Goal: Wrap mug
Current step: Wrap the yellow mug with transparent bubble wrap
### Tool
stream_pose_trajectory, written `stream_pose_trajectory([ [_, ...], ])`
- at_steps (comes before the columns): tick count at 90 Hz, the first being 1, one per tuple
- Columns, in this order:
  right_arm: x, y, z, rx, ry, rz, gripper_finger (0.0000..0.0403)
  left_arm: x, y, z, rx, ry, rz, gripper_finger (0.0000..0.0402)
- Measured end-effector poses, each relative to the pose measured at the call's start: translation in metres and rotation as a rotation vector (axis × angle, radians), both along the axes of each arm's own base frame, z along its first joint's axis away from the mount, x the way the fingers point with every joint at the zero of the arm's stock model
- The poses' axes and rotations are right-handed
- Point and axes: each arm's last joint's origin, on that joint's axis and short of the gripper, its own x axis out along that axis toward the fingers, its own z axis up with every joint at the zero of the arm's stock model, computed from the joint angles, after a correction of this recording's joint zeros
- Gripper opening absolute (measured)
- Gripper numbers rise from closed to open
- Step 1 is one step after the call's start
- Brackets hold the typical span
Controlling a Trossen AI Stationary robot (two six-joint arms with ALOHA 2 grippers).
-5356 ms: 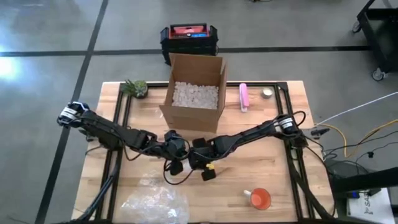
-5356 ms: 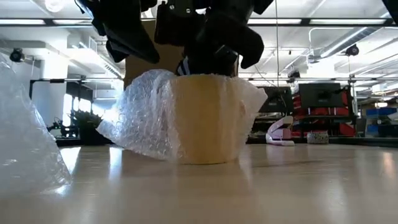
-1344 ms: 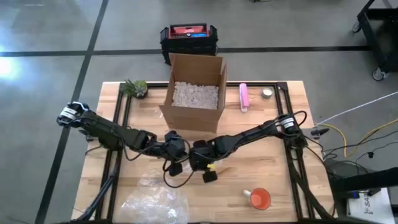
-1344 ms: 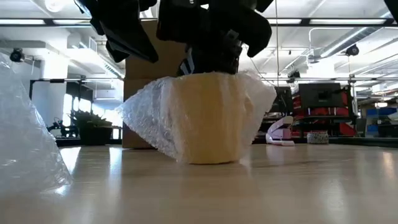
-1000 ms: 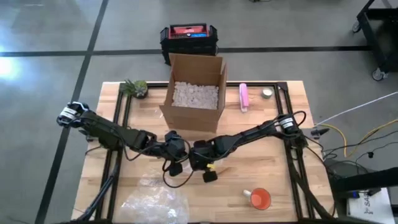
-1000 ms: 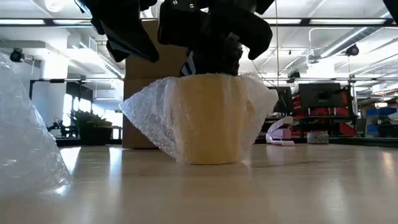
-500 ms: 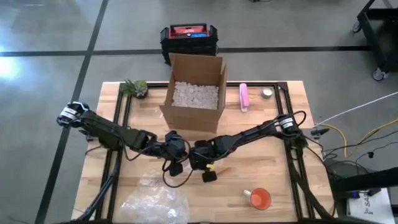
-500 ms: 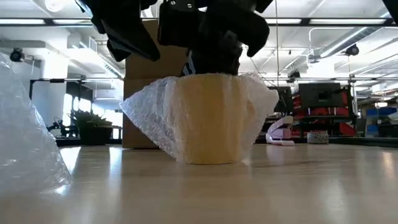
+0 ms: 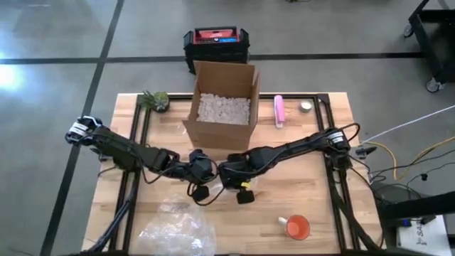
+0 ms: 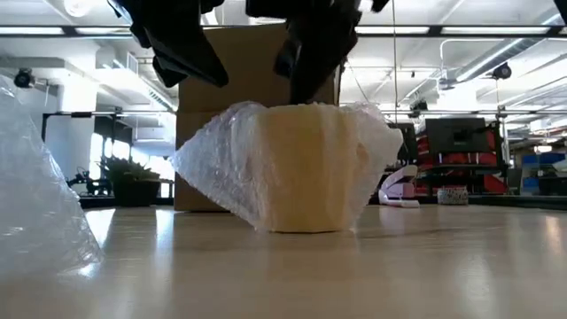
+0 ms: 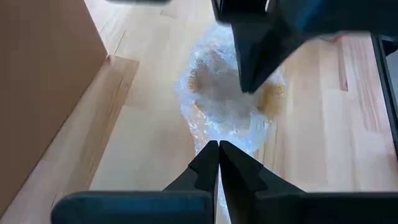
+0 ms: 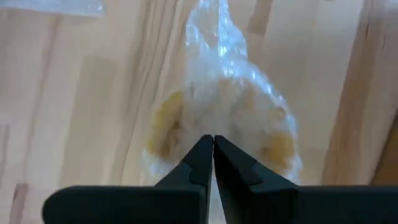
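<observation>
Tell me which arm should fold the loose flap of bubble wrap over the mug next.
Probably the left. The left gripper is shut above the bubble wrap flap trailing beside the mug, while the right gripper sits shut directly over the mug's top.

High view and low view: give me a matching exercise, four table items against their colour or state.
Items:
1. mug
2. cardboard box
3. cup
4. small plant

States:
A. green, at a far table corner
B. orange, lying near the front edge
C. open, holding white packing peanuts
D. yellow, covered in bubble wrap

Pairs: 1-D, 2-C, 3-B, 4-A
</observation>
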Motion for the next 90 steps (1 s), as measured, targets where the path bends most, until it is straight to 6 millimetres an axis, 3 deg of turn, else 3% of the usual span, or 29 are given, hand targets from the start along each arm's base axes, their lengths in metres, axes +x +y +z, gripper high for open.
stream_pose_trajectory([
  [9, -0.007, -0.002, 0.008, -0.008, 0.049, -0.010, 0.0002, 0.000, 0.000, 0.000, 0.001, 0.001, 0.000, 0.0000],
  [28, -0.012, -0.002, 0.002, -0.008, 0.125, -0.074, 0.0002, 0.000, 0.000, 0.000, 0.000, 0.000, 0.000, 0.0000],
  [64, -0.001, 0.001, -0.049, -0.039, 0.250, -0.062, 0.0002, 0.000, 0.000, 0.000, 0.000, -0.003, -0.001, 0.0000],
  [90, 0.007, 0.002, -0.068, -0.043, 0.238, -0.037, 0.0002, 0.000, 0.000, 0.000, 0.003, -0.002, -0.004, 0.0000],
])
